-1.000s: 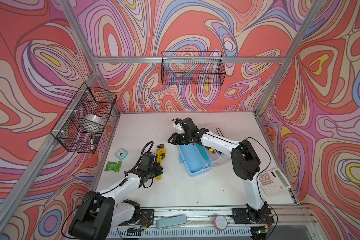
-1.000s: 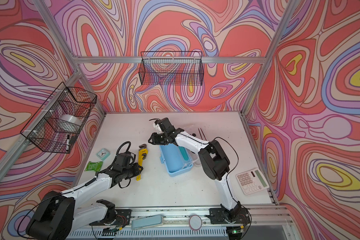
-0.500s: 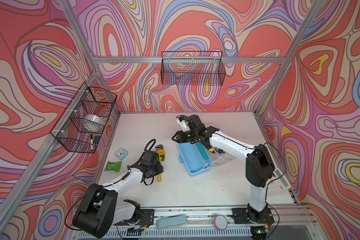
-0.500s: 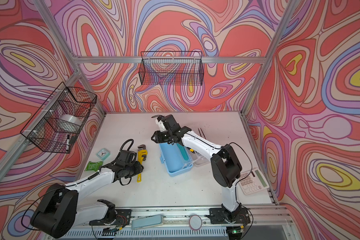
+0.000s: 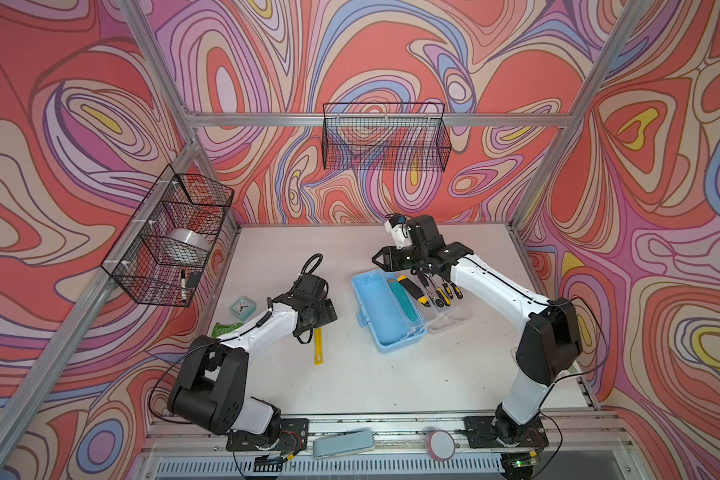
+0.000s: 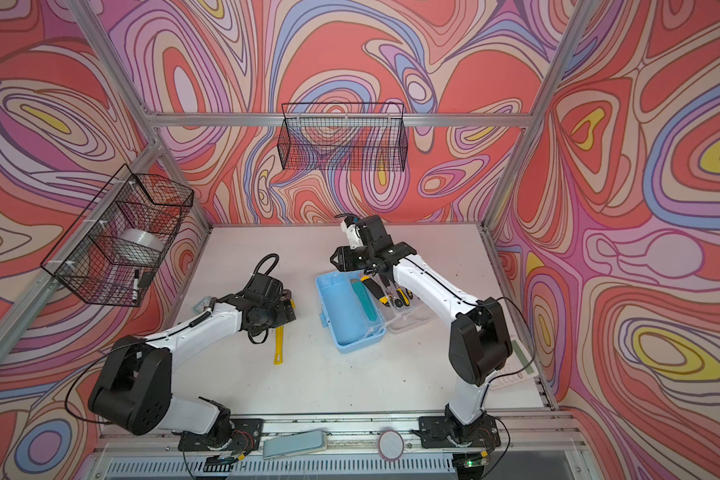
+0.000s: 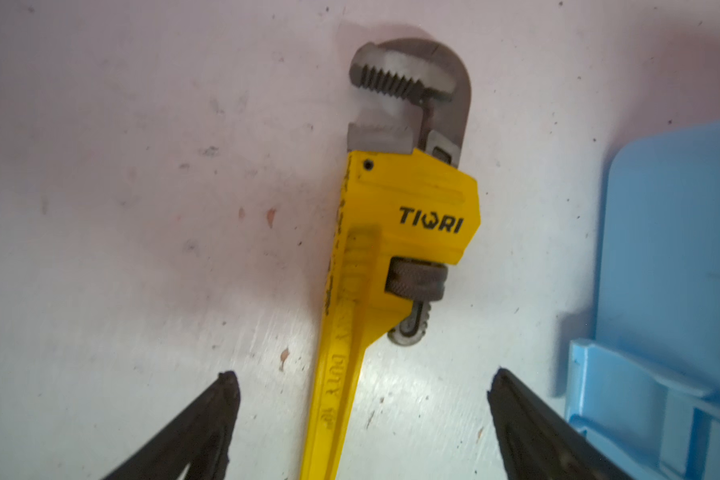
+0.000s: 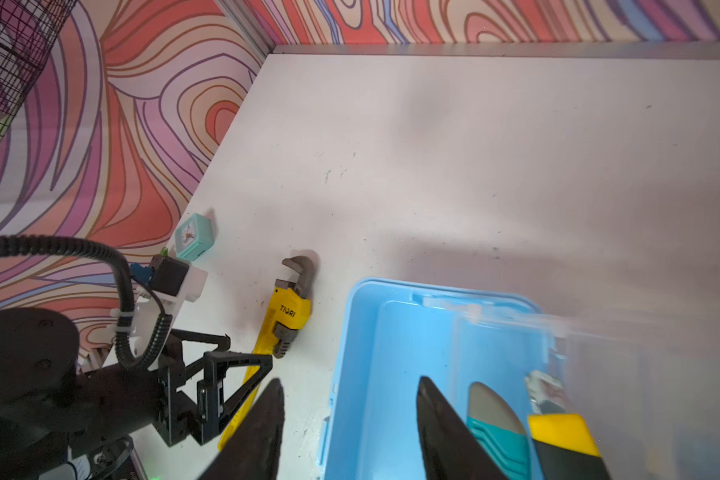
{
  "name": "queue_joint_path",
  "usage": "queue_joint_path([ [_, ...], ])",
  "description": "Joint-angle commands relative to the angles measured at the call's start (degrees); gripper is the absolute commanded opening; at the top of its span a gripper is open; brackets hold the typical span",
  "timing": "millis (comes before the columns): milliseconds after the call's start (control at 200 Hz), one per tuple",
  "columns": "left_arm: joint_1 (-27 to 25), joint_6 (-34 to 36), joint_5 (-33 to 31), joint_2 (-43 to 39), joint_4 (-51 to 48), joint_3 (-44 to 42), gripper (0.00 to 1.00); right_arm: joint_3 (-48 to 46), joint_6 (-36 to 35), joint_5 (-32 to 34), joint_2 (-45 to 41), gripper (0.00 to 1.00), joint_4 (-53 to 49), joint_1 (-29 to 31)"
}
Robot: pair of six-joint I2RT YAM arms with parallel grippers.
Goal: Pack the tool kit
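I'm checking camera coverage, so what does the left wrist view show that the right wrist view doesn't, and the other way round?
Only the left wrist view shows the knurled nut up close. Only the right wrist view shows the mint clock, the teal tool inside the tool kit, and the left gripper from outside. Both show the yellow pipe wrench lying on the table, free between open jaws, beside the kit.

The yellow pipe wrench [image 7: 391, 232] bears the black brand "TIORI" on its head.
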Motion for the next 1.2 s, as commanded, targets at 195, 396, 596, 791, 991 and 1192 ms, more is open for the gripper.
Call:
queue_joint_path([
  [195,3.18,4.23,-0.55,10.74,-4.38,8.96,0.9,-3.56,-4.16,0.1,-5.67,0.54,-3.27,-9.41],
  [396,3.31,5.19,0.29,12.97,-4.76,10.64,0.78,-3.29,-4.71,-0.1,-6.18,0.54,-5.01,-12.84],
  [596,2.42,6.07,0.39,13.0,-4.43,9.59,0.75,-3.11,-5.8,0.2,-6.25,0.55,-6.26,-15.83],
  [791,1.08,6.13,0.07,14.19,-4.17,8.56,0.74,-3.56,-6.41,-0.13,-6.86,0.56,-6.79,-18.76],
  [991,0.98,5.78,-0.15,14.98,-3.42,8.62,0.68,-4.0,-7.17,-0.02,-7.31,0.56,-7.57,-20.44],
  [1192,1.0,6.15,-1.15,16.78,-3.88,10.26,0.68,-4.93,-7.24,-0.13,-7.63,0.56,-7.44,-20.89],
])
